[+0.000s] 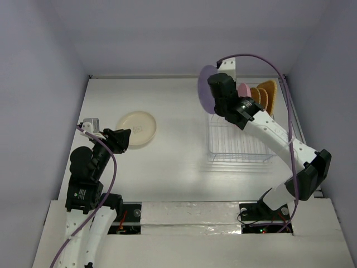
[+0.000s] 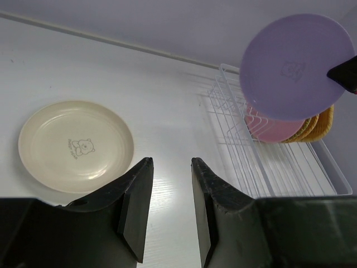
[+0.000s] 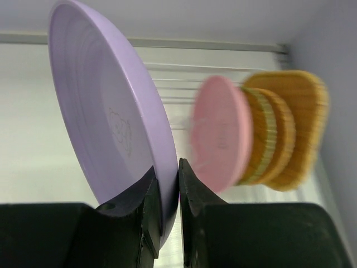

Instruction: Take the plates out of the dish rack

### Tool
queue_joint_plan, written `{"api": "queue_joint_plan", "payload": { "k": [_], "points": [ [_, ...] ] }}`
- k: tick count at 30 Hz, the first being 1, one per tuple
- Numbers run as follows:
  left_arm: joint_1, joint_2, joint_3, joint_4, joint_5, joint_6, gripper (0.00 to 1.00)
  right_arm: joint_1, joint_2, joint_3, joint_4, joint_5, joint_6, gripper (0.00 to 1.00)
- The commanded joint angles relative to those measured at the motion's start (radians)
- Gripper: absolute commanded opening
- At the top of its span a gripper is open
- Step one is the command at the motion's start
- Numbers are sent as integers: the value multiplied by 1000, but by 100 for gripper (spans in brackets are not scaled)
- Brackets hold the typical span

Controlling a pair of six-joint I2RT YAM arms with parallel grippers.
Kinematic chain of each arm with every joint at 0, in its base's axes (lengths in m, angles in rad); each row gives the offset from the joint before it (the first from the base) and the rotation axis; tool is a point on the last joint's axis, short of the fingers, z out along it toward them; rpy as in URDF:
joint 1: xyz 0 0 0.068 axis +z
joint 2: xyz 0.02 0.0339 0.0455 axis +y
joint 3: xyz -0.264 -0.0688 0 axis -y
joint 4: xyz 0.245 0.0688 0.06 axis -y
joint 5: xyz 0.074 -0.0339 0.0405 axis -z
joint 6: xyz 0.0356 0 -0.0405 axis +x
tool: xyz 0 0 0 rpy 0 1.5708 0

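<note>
My right gripper (image 3: 167, 167) is shut on the rim of the lavender plate (image 3: 111, 123) and holds it upright in the air above the left end of the white wire dish rack (image 1: 237, 146). The plate also shows in the top view (image 1: 205, 89) and the left wrist view (image 2: 295, 64). A pink plate (image 3: 217, 134), two round orange woven plates (image 3: 273, 137) and a rounded-square orange plate (image 3: 304, 111) stand in the rack's far slots. The cream plate (image 1: 136, 128) lies flat on the table. My left gripper (image 2: 170, 164) is open and empty, just left of the cream plate (image 2: 75, 145).
The table is white with a back wall and side walls close around it. The rack (image 2: 268, 167) stands at the right, against the right wall. The near slots of the rack hold nothing.
</note>
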Motion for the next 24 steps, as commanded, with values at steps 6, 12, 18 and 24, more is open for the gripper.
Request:
{"api": "queue_joint_plan", "payload": {
  "k": [6, 12, 18, 24],
  "points": [
    [13, -4, -10, 50, 4, 1, 31, 110, 68, -14, 354, -651, 184, 0],
    [13, 1, -10, 50, 5, 0, 31, 110, 262, 107, 462, -908, 345, 0],
    [13, -2, -11, 49, 2, -2, 31, 110, 401, 128, 588, -1040, 521, 0],
    [13, -2, -11, 49, 2, -2, 31, 110, 557, 208, 562, -1028, 599, 0]
  ]
}}
